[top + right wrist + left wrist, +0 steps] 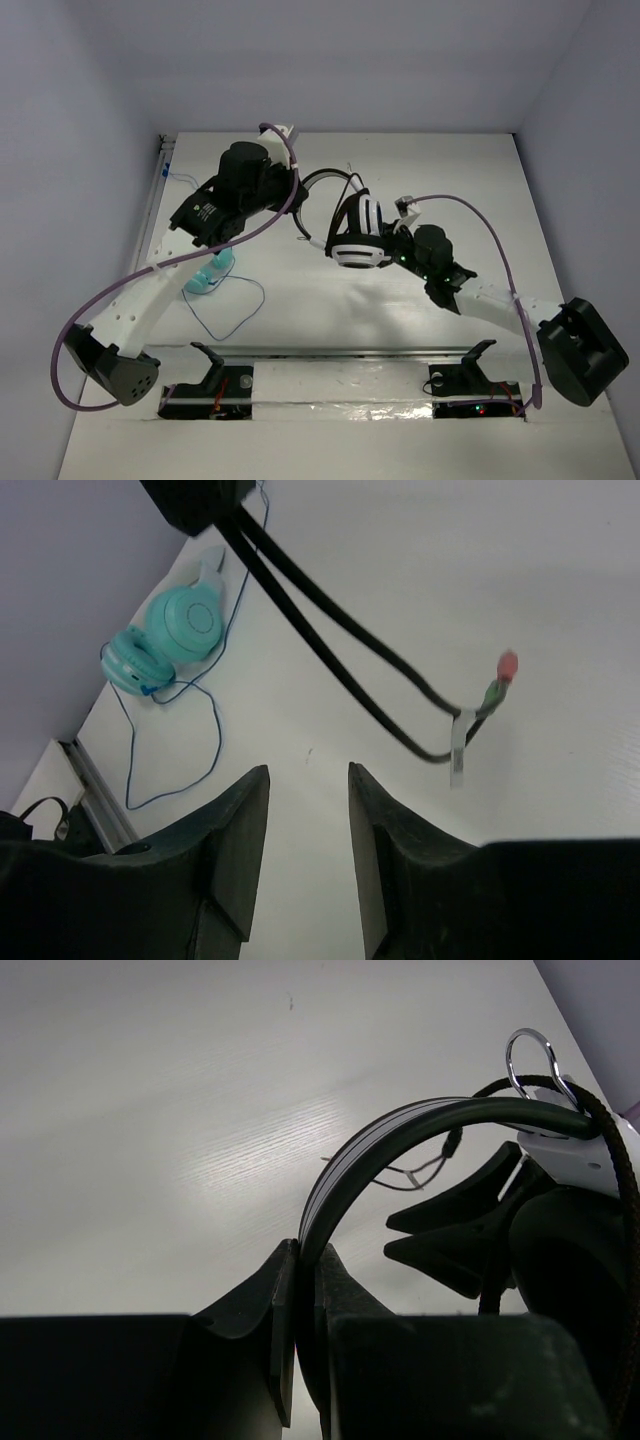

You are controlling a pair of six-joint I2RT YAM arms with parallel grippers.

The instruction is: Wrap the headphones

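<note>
Headphones (360,240), black-and-white over-ear, round black earcups (358,255) ringed in white: from above, sit near the middle of the white tabletop (330,320), between the two wrists. At their left side, the left gripper (298,212); just beside the earcups on the right, the right gripper (395,248). Well apart to the left, a small teal round-cupped object (205,278).

From the left wrist: left gripper (298,1260) pinched fully shut on the curved white-and-dark headband (400,1130), fingers (265,1300) pressed against both faces of it.

From the right wrist: right gripper (308,775) partly open, grips nothing, only bare tabletop in the gap. Beyond the jaws, a doubled thin black cable (330,650) with a white tag, ending in red and green plugs (500,680), apart from the fingers. Teal object (170,630) farther off with its thin blue cord (217,730), near the table's edge.
</note>
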